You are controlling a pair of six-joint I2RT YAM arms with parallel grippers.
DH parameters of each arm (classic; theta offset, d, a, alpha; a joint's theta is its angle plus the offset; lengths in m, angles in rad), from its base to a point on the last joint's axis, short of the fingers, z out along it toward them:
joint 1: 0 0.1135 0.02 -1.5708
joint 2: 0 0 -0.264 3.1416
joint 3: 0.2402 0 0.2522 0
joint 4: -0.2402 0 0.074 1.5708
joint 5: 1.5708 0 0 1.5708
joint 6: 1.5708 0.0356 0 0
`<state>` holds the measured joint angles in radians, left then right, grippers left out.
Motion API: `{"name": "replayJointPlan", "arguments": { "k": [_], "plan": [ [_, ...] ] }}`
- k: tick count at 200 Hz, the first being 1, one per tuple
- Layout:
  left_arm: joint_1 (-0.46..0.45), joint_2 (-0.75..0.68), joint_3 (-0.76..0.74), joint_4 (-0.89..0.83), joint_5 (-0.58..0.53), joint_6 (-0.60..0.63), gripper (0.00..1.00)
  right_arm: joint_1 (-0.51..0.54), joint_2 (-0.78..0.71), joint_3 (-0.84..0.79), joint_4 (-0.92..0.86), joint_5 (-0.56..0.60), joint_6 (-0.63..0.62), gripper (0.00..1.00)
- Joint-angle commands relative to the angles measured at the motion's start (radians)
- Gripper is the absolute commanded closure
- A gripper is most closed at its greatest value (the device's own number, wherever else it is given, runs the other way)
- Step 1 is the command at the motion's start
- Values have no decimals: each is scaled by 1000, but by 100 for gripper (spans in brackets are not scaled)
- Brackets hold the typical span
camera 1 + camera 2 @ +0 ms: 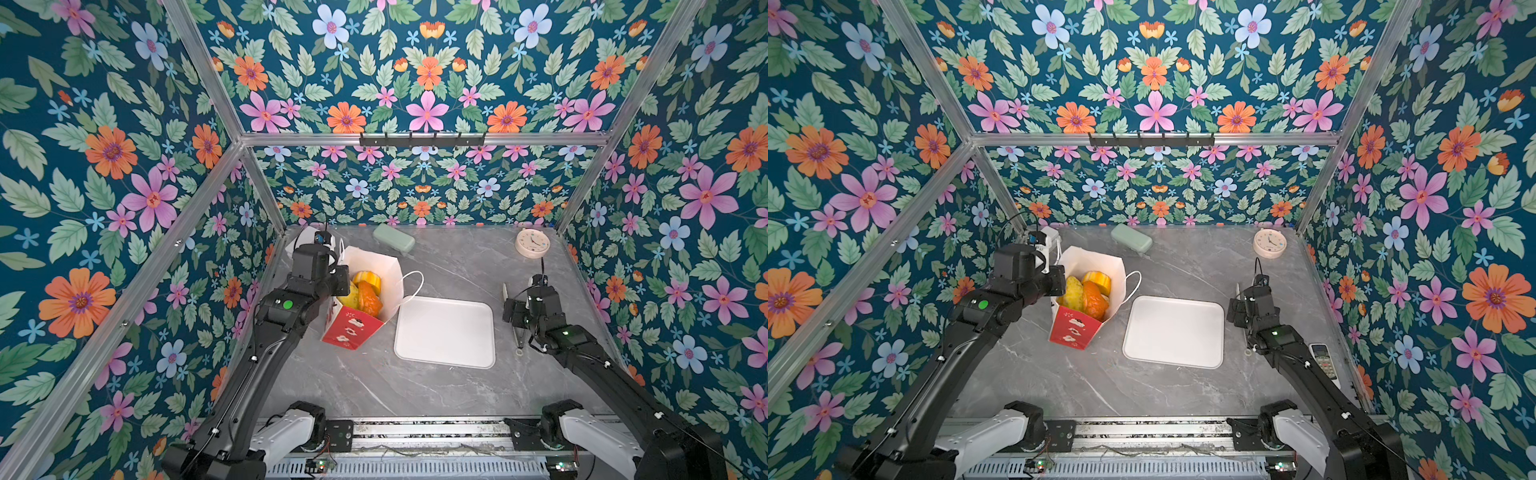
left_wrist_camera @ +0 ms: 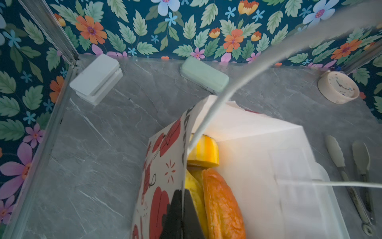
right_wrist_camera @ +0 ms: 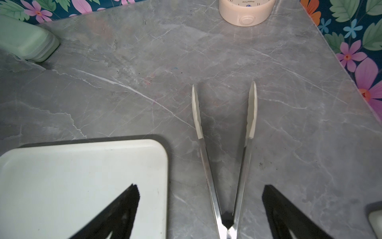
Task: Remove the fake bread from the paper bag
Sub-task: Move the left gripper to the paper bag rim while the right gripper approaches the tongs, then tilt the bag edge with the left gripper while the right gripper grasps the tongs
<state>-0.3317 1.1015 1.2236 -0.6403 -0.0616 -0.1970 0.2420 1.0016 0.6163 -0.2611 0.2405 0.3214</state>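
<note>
Most of the fake bread (image 1: 368, 297) is hidden: only the tops of three or so pieces show in the mouth of the paper bag (image 1: 353, 328), and we cannot count what lies beneath. The bag stands on its red base on the grey table (image 1: 415, 386), left of centre, long axis roughly vertical and mouth up. An orange roll (image 2: 221, 202) stands on end beside a pale yellow piece, with a striped yellow-orange bun behind them, all glossy. The bag is white inside, with red prints and white cord handles.

The left gripper (image 2: 183, 207), cut off by the frame edge, is closed, pinching the bag's left wall at the rim. Just right of the bag lies a white tray (image 1: 444, 332). The right gripper (image 3: 200, 186) hangs wide apart, holding nothing, above spread tongs (image 3: 253, 107).
</note>
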Motion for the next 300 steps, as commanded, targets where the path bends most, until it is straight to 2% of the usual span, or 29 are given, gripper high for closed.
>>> {"name": "replayJointPlan", "arguments": {
  "k": [1, 61, 102, 118, 167, 300],
  "plan": [
    [-5, 46, 28, 91, -50, 68, 100, 0, 5, 15, -41, 38, 2, 5],
    [-86, 170, -65, 265, -64, 71, 100, 0, 60, 32, -60, -37, 21, 5],
    [-149, 222, -104, 350, -68, 36, 100, 0, 115, 55, -84, -53, 33, 5],
    [-169, 232, -120, 374, -66, 19, 100, -9, 144, 73, -123, -24, 45, 5],
    [-219, 217, -158, 432, -38, -14, 100, -158, 174, 69, -163, -147, 76, 5],
    [-263, 153, -267, 513, 55, -35, 100, -180, 495, 223, -271, -196, 99, 2]
  ]
}}
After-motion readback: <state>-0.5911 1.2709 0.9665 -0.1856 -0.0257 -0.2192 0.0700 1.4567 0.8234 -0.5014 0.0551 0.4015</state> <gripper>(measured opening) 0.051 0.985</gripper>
